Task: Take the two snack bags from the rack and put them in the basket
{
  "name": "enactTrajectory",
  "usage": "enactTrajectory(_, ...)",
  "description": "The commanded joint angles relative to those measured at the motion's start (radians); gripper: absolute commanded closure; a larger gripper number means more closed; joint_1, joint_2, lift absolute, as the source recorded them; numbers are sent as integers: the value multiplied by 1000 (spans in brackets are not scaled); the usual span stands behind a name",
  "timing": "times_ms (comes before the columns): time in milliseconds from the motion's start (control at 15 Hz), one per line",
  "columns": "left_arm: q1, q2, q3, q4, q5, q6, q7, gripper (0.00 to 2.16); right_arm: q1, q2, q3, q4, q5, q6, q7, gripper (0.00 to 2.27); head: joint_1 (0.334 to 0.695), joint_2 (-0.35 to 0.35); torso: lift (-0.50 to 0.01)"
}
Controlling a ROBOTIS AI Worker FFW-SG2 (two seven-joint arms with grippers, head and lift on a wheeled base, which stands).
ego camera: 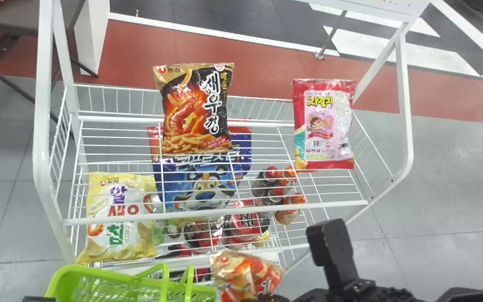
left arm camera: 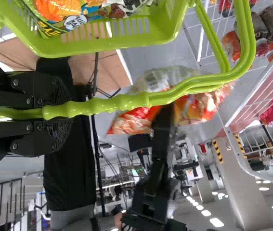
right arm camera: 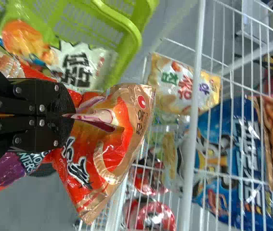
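At left, the left gripper [left arm camera: 54, 113] is closing tightly around the green handle [left arm camera: 126, 103], holding the basket [ego camera: 99, 280]; a snack bag with a green edge [left arm camera: 66, 19] is lying inside. To the right, the right gripper [ego camera: 268, 298] is pinching the orange-red and gold snack bag [ego camera: 245, 277], which is sitting between its fingertips and spreading out beyond them. That held bag is hanging near the basket's right end, by the rack's near side; whether they are touching, I cannot tell.

A dark folding table [ego camera: 6, 16] is standing at far left. Across the white wire rack [ego camera: 216, 216], a yellow bag [ego camera: 118, 218], a blue bag [ego camera: 199, 188], a black bag [ego camera: 197, 109], small bottles [ego camera: 289, 207] and a pink-and-red bag [ego camera: 324, 126] are resting. A red floor band [ego camera: 262, 75] is running behind, with grey floor [ego camera: 442, 176] extending at right.

The rack's white side frames [ego camera: 42, 126] are rising at both ends. Bare wires are showing between the black and pink-and-red bags, and open floor is lying beyond the right frame.
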Motion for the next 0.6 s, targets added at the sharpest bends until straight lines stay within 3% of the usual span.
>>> enactTrajectory(0,-5,0,7,-3,14,0,3,1872,-7,-4,89,47,21,6,0,2219,695,-350,-11)
enactTrajectory(267,-5,0,16,-15,26,12,12,1868,-69,7,298,242,99,-40,-8,2219,695,-350,-11)
enactTrajectory(533,-5,6,16,-18,26,40,9,1868,-153,34,391,427,125,-285,-7,2219,695,-350,-11)
